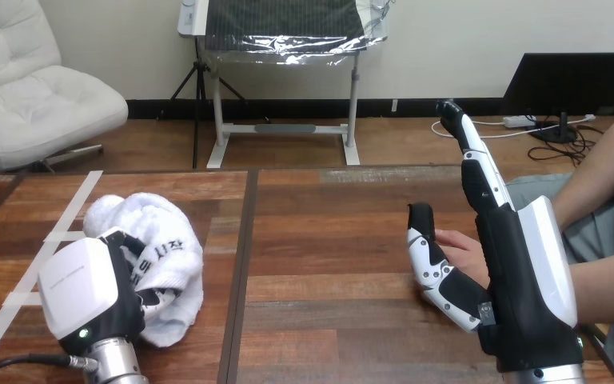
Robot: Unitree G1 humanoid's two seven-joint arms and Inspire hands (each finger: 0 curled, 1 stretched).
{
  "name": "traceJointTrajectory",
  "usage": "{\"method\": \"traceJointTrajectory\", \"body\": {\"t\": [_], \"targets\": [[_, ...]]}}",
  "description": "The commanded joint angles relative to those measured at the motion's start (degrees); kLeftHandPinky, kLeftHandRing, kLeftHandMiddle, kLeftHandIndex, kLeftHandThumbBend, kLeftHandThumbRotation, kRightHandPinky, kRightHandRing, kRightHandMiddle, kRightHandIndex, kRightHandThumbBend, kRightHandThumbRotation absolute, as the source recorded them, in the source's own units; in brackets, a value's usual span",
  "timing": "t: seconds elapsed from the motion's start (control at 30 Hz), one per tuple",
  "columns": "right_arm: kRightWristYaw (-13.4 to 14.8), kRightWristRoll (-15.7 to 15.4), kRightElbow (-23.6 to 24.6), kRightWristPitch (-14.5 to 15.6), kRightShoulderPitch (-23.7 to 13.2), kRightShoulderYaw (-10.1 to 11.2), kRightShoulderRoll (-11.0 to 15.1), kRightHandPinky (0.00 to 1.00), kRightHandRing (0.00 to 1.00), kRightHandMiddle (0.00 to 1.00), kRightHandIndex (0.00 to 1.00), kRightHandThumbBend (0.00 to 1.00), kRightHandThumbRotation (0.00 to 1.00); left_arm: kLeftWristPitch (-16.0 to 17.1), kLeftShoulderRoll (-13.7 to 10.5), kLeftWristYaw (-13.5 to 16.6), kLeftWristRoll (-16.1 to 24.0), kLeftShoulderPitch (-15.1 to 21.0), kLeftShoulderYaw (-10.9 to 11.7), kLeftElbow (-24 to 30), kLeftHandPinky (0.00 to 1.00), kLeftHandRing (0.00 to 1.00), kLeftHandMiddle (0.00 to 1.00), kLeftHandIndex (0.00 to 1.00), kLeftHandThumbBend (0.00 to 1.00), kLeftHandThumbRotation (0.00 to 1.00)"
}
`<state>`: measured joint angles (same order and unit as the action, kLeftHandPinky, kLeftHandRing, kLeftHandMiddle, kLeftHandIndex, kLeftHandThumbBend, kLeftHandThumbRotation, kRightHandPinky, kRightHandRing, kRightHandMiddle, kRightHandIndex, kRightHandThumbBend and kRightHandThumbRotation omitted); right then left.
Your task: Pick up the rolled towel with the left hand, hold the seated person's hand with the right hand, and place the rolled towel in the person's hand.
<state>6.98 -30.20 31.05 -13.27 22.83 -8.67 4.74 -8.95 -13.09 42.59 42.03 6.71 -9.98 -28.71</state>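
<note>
At the far left, white tape point(57, 235) runs slantwise across the wooden table point(328, 240), with short strips crossing 1 long one. The left arm comes up from the bottom edge and ends in the left hand point(88, 292), low at the table's left, with its white back shell facing the camera. Its fingers point(137, 262) are curled forward into the towel point(168, 248) and clasp it from the near side. The towel is a white, loosely bunched roll lying on the table's left part, just right of the tape and just left of a dark seam that runs away down the boards. The middle of the table is bare brown planks. Further right, the right hand point(528, 272) stands on edge above the table's right part, its white shell turned to the right. Its fingers are straight and point up and away, and the thumb point(432, 256) is spread wide to the left, so the hand is splayed and grips nothing. The person's hand point(465, 250) lies low over the table in the gap between that thumb and the palm, reaching in from the right, partly hidden behind the robot's hand. Whether the 2 touch cannot be told. The towel is well apart from the person's hand.
</note>
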Motion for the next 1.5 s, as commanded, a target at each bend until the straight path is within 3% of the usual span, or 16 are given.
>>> {"method": "traceJointTrajectory", "body": {"t": [0.0, 0.4, 0.77, 1.47], "targets": [[-0.1, 0.6, 2.0, 0.0, -1.8, 0.3, -0.4, 1.00, 0.99, 0.96, 0.97, 0.00, 0.00, 5.4, -1.5, 2.5, -0.8, 2.6, -0.2, 0.0, 0.31, 0.34, 0.41, 0.52, 0.77, 0.00], [-0.2, 0.8, 1.7, -0.1, -2.1, 0.3, -0.3, 1.00, 0.99, 0.96, 0.97, 0.00, 0.00, 14.8, -1.9, 8.0, -2.2, 2.9, 0.1, -3.1, 0.32, 0.37, 0.44, 0.52, 0.78, 0.00], [-0.4, 0.5, 1.9, 0.5, -2.3, 0.3, -0.3, 1.00, 0.98, 0.95, 0.97, 0.00, 0.00, 21.2, -1.9, 12.5, -2.3, 3.6, 0.2, -6.0, 0.30, 0.35, 0.43, 0.52, 0.78, 0.00], [-0.6, 0.9, 2.1, 1.1, -3.0, 0.4, -0.4, 1.00, 0.98, 0.95, 0.97, 0.00, 0.00, 29.1, -2.2, 17.7, -2.1, 5.0, 0.0, -9.8, 0.29, 0.35, 0.43, 0.52, 0.78, 0.00]]}}
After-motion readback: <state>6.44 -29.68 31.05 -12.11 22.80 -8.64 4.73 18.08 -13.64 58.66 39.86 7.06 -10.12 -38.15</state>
